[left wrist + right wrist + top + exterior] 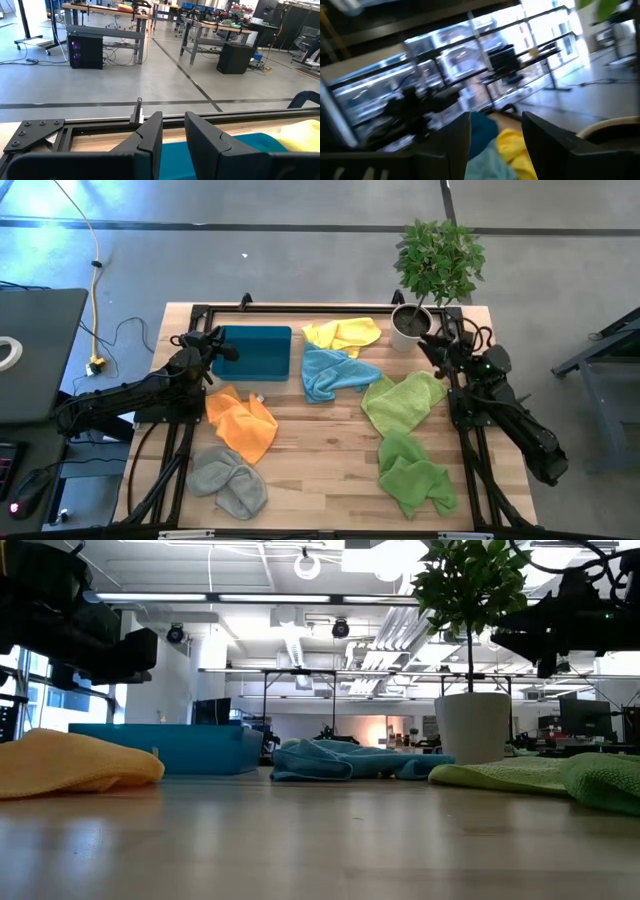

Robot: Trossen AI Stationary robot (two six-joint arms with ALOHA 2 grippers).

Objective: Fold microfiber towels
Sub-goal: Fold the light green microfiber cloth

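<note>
My left gripper was parked up at the far left edge of the wooden table, hanging just over the left rim of the rigid dark teal rectangular tray, fingers a small way apart with nothing between them. Right in front of that arm sat the crumpled orange microfiber towel, touching nothing else, and nearer the front edge was the grey microfiber towel, bunched into a loose lump. Moving toward the middle, the yellow microfiber towel lay rumpled at the back just beside the tray, with the light blue microfiber towel right in front of it, the two touching. Next over was the light green microfiber towel, spread out but wrinkled, its edge meeting the blue one, and in front of it the brighter green microfiber towel was heaped near the front right. At the back right corner stood the small leafy plant in its white pot. My right gripper hovered just beside that pot, up off the table, fingers parted a bit and empty too. None of the six cloths was folded.
</note>
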